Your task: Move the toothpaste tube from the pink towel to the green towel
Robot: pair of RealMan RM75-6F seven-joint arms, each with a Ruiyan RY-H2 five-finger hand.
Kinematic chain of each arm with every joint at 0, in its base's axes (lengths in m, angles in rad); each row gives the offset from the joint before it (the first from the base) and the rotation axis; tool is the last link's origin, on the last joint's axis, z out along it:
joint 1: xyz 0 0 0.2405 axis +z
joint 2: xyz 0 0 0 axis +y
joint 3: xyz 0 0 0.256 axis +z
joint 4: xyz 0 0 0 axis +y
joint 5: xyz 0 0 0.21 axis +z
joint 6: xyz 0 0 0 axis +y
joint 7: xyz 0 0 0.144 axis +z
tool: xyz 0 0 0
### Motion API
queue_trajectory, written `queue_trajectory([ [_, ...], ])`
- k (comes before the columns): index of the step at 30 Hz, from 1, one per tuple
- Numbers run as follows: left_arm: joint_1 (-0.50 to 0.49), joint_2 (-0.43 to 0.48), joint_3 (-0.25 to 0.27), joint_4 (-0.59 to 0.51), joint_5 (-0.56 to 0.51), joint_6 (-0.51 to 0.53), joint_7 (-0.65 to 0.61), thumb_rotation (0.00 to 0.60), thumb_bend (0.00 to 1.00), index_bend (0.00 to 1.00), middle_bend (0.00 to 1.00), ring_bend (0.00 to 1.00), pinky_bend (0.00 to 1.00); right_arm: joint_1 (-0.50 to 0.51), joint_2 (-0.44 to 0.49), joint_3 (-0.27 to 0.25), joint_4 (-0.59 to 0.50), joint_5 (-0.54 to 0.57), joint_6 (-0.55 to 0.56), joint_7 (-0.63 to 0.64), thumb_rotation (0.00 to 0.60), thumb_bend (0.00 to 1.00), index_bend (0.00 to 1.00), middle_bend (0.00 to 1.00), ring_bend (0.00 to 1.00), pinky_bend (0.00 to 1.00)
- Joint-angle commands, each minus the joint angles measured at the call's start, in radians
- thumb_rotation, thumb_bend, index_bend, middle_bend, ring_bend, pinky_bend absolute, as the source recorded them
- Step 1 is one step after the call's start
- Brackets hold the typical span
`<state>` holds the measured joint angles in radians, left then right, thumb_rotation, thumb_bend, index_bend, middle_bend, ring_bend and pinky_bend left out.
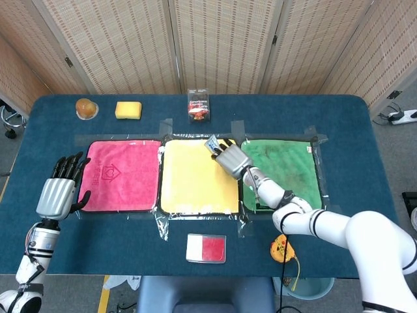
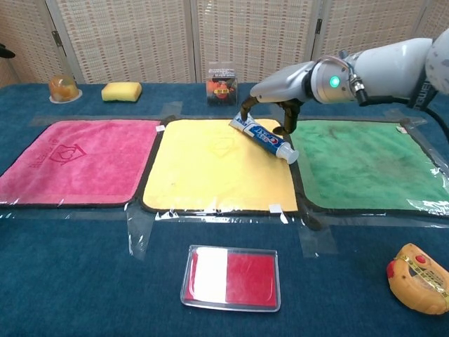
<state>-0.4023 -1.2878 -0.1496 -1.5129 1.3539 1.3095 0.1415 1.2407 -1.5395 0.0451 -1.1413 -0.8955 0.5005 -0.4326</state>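
Item: toothpaste tube (image 2: 263,137). White and blue, red lettering, white cap; crimped end at 10 o'clock, cap end at 4 o'clock. Lies flat on the yellow towel (image 2: 210,168), along its right edge, cap just beside the green towel (image 2: 365,165). It is not on the pink towel (image 2: 70,161); the green one is not yet reached.

Right hand (image 2: 270,112): arched over the tube, fingers (image 2: 287,126) curled down on either side of it. Whether they pinch it or only straddle it cannot be told in either view.

Left hand (image 1: 57,193): spread, holding nothing, at the pink towel's 9 o'clock edge.

Risks, as judged:
- The tube is slim and smooth and lies flat; fingertips closing from above may skid off and flick it away.
- A grasp near one end would let the other end droop or swing on lifting.
- Fingertips may snag the yellow towel's pile or the taped edge and drag the cloth.
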Motion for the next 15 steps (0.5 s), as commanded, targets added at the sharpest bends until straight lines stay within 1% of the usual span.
queue_trajectory([
  [1,0.002,0.000,0.000,0.000,0.000,0.002,-0.002,0.600,0.43,0.11,0.05,0.02,0.01,0.030,-0.051,0.003,0.057,0.021,-0.031,-0.009,0.600,0.49,0.19,0.16,0.10,0.00],
  [5,0.006,0.002,0.003,-0.001,0.002,0.003,-0.001,0.600,0.43,0.11,0.05,0.02,0.01,0.045,-0.086,0.000,0.108,0.036,-0.049,-0.012,0.600,0.49,0.20,0.18,0.10,0.00],
  [10,0.009,0.001,0.004,0.000,0.001,0.002,-0.003,0.600,0.43,0.11,0.05,0.02,0.01,0.049,-0.114,-0.018,0.160,0.061,-0.074,-0.014,0.600,0.49,0.22,0.20,0.10,0.00],
  [15,0.010,0.002,0.003,0.002,0.003,0.002,-0.005,0.600,0.43,0.11,0.05,0.02,0.01,0.046,-0.118,-0.039,0.181,0.080,-0.092,-0.013,0.600,0.49,0.24,0.24,0.10,0.00],
])
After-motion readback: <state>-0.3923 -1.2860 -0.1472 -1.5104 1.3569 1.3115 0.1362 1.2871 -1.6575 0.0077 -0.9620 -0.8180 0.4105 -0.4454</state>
